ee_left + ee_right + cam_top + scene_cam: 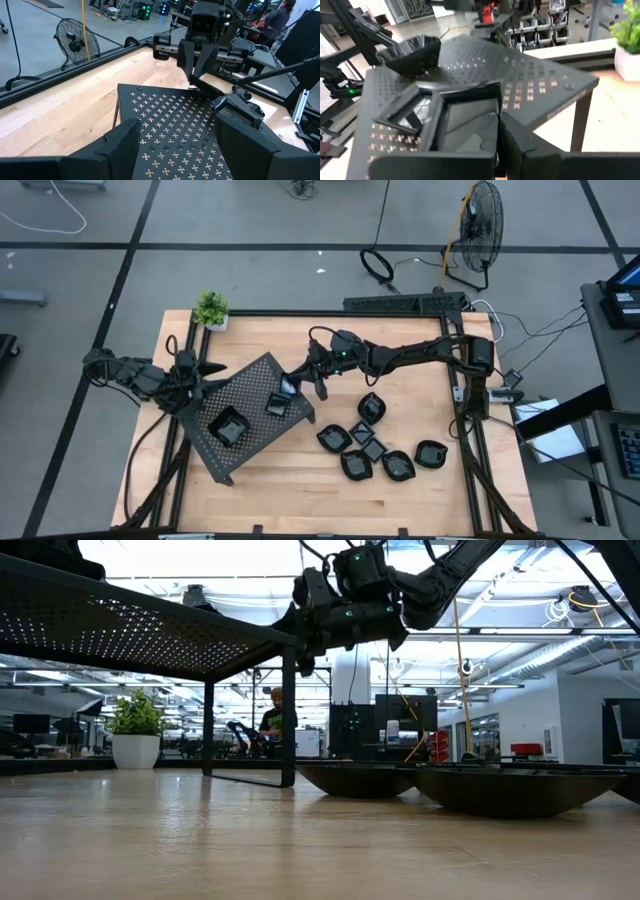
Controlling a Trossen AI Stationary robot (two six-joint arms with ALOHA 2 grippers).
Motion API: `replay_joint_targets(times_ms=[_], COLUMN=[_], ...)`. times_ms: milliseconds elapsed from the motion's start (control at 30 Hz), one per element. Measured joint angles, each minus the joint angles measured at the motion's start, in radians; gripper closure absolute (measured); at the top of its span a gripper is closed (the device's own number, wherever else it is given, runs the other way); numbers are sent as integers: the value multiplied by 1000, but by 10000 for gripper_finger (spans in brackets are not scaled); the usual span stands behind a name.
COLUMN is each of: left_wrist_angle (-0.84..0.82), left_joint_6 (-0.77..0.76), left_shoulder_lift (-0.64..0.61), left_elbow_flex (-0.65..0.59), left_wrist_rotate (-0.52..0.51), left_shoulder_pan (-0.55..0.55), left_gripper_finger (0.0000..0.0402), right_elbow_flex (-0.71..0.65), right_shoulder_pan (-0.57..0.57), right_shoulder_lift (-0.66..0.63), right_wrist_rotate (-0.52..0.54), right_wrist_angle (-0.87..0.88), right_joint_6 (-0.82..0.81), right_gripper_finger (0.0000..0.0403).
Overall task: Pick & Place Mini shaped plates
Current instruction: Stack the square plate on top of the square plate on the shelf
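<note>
Glossy black mini plates [372,442] clustered on bare tabletop

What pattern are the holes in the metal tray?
Small cross-shaped cutouts in rows across the dark perforated tray; clearest in the left wrist view.

Perforated tray [250,415]: near-side tabletop open; right side crowded by mini plates [372,448] (right arm overhead).
</note>
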State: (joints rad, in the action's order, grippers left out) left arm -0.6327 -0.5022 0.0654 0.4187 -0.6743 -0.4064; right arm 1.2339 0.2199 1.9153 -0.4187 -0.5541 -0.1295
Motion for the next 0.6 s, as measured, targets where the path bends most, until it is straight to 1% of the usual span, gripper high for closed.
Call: replay_joint_targets(times_ms=[267,400,600], left_wrist_angle=[0,0,0], left_joint_6=[0,0,0], left_shoulder_lift=[0,0,0], left_elbow_flex=[0,0,0], left_wrist_rotate=[0,0,0], left_shoulder_pan=[0,0,0], left_gripper_finger=[146,146,146], right_elbow_flex=[-2,-2,-1], right_shoulder_pan=[-33,-91,-198], right_shoulder_lift=[-53,-82,-87], right_wrist_rotate=[14,98,265], right_wrist_angle=[-2,5,-17], right_joint_6=[-5,2,104], right_gripper_finger=[403,403,403])
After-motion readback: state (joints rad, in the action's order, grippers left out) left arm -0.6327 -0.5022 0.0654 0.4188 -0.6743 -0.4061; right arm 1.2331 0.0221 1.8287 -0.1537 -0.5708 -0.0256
